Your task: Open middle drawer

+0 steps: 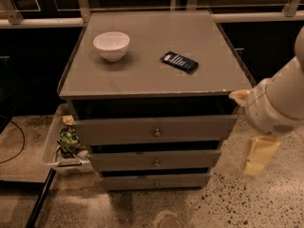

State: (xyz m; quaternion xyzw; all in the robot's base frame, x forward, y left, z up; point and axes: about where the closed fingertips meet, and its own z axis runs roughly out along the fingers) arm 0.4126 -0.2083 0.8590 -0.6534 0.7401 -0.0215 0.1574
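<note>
The grey cabinet [152, 70] has three drawer fronts stacked at its front. The middle drawer [190, 159] is the wide shallow grey front with a small round metal knob [156, 163] at its centre. It sits below the taller top drawer [199, 127] and above the narrowest bottom drawer [185, 180]. None of its inner tray shows. My gripper [259, 155] hangs cream-coloured under the white arm [278, 103], off the cabinet's right front corner. It is to the right of the middle drawer, at about its height, and apart from it.
A white bowl [111, 45] and a dark flat packet [179, 61] lie on the cabinet top. A clear bin with litter [61, 146] stands on the floor at the cabinet's left. A dark pole [40, 201] and a cable [19, 141] lie at lower left. Speckled floor [247, 198] lies in front.
</note>
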